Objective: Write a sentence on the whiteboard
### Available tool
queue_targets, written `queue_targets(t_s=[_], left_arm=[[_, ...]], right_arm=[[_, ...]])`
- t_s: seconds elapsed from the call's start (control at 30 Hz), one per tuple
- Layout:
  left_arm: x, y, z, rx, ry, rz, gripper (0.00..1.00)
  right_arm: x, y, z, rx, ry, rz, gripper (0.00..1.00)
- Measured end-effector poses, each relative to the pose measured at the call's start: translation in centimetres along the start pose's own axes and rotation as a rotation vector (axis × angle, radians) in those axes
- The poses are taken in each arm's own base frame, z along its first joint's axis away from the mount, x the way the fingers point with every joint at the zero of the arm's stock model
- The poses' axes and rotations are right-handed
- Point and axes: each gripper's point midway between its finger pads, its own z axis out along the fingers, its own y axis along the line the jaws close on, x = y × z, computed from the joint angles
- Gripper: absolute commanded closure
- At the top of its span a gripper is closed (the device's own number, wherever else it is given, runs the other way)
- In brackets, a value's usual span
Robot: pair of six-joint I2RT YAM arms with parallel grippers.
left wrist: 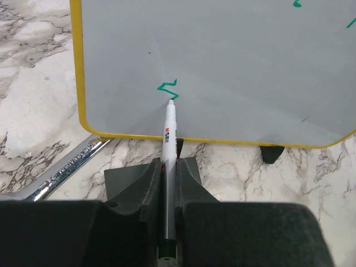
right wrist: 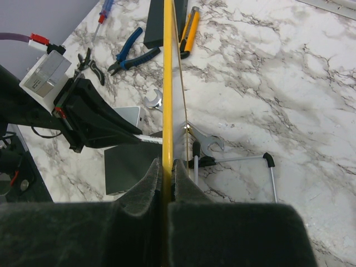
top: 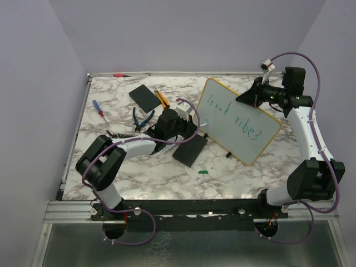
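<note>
From above, the marble surface [top: 167,183] carries a blue-handled screwdriver [top: 98,108] at the far left. Next come blue pliers [top: 143,118], with a black slab [top: 144,97] and an orange utility knife [top: 162,98] behind them. Right of these is the left hand [top: 186,123], pointing toward the whiteboard [top: 233,139]. A second black slab [top: 190,149] lies just in front of it, and a small green cap [top: 203,172] lies nearer still. The whiteboard stands tilted, right of centre, and only this view shows its sentence [top: 245,125], green lettering in two lines. The right hand [top: 249,98] sits at the board's far top edge. The left wrist view adds what the overhead cannot. The left hand is closed on a white marker [left wrist: 169,128], whose tip touches the board's face just below a small green zigzag [left wrist: 167,87], low near the yellow rim [left wrist: 80,83]. A black foot [left wrist: 271,153] shows under the board's lower edge. The right wrist view sees the board edge-on as a thin yellow line, clamped between the right hand's closed fingers [right wrist: 147,183]. It also reveals a chrome wrench [right wrist: 207,143] lying on the marble on the far side of the board from the marker, beside the wire stand [right wrist: 253,160].
</note>
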Motion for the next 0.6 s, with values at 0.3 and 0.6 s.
queue_targets(t_s=[0.3,0.6], left_arm=[[0.5,0.8,-0.1,-0.041,0.02,0.009,1.0],[0.3,1.2,0.0,-0.063,0.023,0.014,1.0]], right_arm=[[0.0,0.0,0.0,0.0,0.0,0.0,0.99],[0.0,0.0,0.0,0.002,0.0,0.0,0.99]])
